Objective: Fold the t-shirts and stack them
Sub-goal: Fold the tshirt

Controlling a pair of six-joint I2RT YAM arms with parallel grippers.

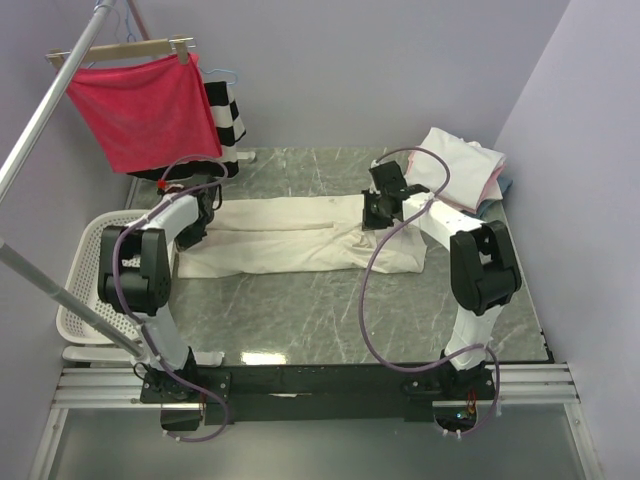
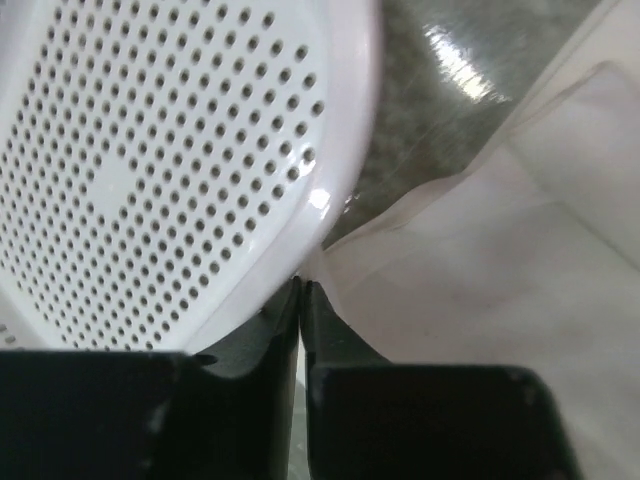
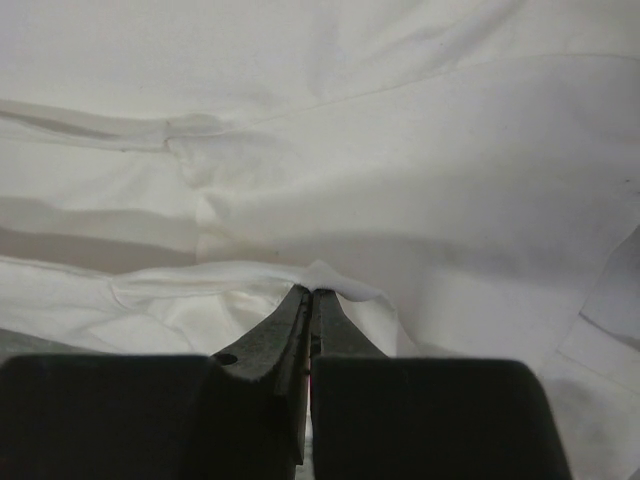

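Pinching opposite ends of the cream t-shirt (image 1: 290, 240) laid across the worktop (image 1: 330, 310), left hand (image 2: 301, 288) and right hand (image 3: 312, 292) each clamped on a thin bit of cloth. Could slip free on lifting, or snag the white basket (image 2: 180, 150) just beside. Glossy grey marbled surface; lilac walls (image 1: 350, 70); folded stack (image 1: 465, 160) far right.

I see a grey-green marbled tabletop (image 1: 300, 310). A long cream cotton t-shirt (image 1: 290, 240) lies spread flat across its middle, and a folded pile of cream and pink t-shirts (image 1: 462, 165) sits at the far right corner.
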